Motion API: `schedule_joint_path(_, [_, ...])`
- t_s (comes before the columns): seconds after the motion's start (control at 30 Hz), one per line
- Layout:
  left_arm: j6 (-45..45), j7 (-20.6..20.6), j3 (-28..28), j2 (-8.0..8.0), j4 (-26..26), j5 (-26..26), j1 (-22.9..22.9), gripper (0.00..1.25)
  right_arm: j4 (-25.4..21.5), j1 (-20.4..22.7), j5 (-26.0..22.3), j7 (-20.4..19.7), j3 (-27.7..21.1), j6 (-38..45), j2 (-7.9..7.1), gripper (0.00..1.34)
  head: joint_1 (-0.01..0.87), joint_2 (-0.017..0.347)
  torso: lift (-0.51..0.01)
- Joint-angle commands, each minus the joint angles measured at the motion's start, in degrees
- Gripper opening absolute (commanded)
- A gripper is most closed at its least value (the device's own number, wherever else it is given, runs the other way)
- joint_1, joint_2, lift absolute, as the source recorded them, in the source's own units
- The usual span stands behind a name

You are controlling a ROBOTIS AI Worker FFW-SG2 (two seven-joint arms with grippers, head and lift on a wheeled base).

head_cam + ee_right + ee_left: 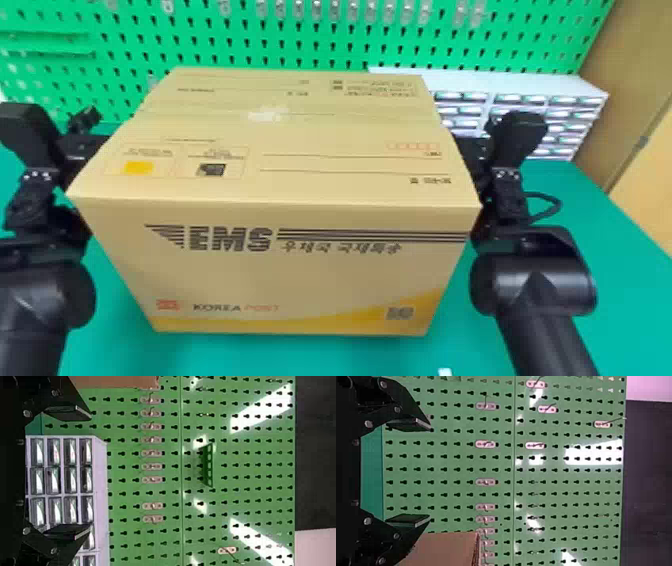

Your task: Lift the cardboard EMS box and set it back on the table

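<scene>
The cardboard EMS box [280, 270] stands large in the middle of the head view, its lettered front towards me. At its left side is my left gripper [82, 140], and at its right side my right gripper [470, 145], both partly hidden by the box. In the left wrist view the left gripper [429, 473] has its fingers wide apart with nothing between them, and a part of the box [443, 548] lies beside one finger. The right gripper [89, 473] in the right wrist view is likewise spread and holds nothing, with the box's edge [115, 380] beside one finger.
Behind the box rises a green pegboard [330, 45] with small hooks. A white drawer cabinet [520, 85] stands at the back right of the green table [620, 280]. A small white object [444, 372] lies near the front edge of the head view.
</scene>
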Motion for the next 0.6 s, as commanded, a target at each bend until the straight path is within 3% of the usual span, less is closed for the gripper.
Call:
schedule_joint_path(0.0, [-0.01,0.00,0.00,0.01,-0.02,-0.01,-0.09,0.81,0.01,-0.04,0.01,-0.01,0.00,0.03,-0.03,1.04,0.678,-0.015,-0.097])
schedule_joint_path(0.57, [-0.01,0.00,-0.18,0.01,-0.02,-0.27,-0.09,0.81,0.01,-0.13,0.01,-0.01,0.09,0.12,-0.03,1.04,0.678,-0.015,-0.097])
